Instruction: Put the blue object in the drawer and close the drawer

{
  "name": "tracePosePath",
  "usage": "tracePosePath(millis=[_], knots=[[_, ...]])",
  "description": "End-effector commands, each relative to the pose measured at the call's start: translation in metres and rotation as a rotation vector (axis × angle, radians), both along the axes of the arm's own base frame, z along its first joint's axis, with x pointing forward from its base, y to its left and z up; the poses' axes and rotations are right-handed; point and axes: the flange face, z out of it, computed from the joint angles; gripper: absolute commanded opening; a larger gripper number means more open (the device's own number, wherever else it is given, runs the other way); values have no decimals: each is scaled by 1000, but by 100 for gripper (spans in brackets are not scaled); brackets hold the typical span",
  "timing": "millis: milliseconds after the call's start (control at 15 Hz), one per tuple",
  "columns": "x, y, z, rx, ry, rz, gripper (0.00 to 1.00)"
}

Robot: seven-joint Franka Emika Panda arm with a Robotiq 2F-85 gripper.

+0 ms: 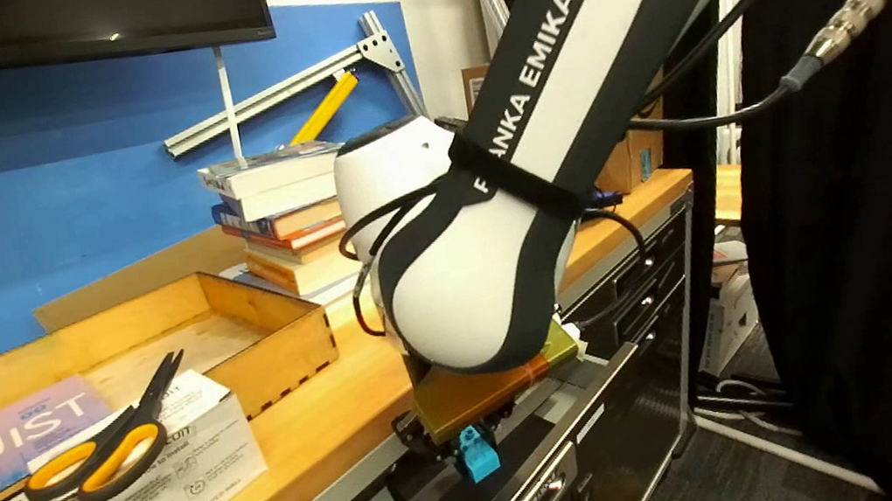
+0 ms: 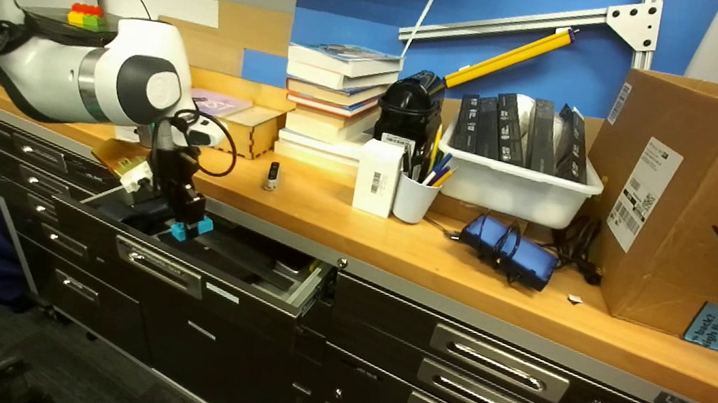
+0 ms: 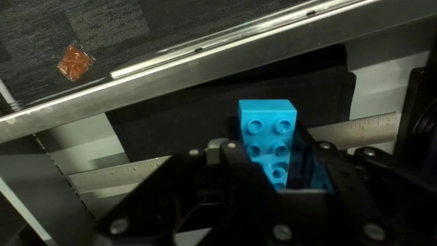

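One shallow dark-grey metal drawer (image 2: pixel 253 308) stood open up front in an exterior view, and right over its interior, the black two-fingered gripper (image 3: pixel 269 147) had its jaws clamped, yes, clamped on a light-blue rectangular plastic brick (image 3: pixel 268 131) (studs showing in the wrist view!). Behind them ran the pale wooden worktop (image 2: pixel 315 193), then a tall stack of pale-edged books (image 2: pixel 327 129), and at the very back, that flat blue wall panel (image 2: pixel 348 8)!

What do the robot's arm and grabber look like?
The arm is rounded, white and black, with white lettering partly covered by a black strap and ending "ANKA EMIKA". Black cables loop beside it, one with a silver connector. The gripper is black, with slim jointed fingers and round silver screw heads.
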Motion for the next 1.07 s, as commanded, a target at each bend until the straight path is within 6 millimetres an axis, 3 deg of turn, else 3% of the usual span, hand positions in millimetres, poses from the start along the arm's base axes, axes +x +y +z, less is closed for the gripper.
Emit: tracePosePath(millis=[0, 333, 600, 867, 1000], knots=[[12, 4, -2, -22, -20, -51, 62], [3, -12, 17, -20, 11, -73, 99], [-12, -30, 28, -84, 135, -57, 100], [-28, -37, 12, -117, 272, 4, 99], [-35, -34, -5, -115, 300, 30, 100]])
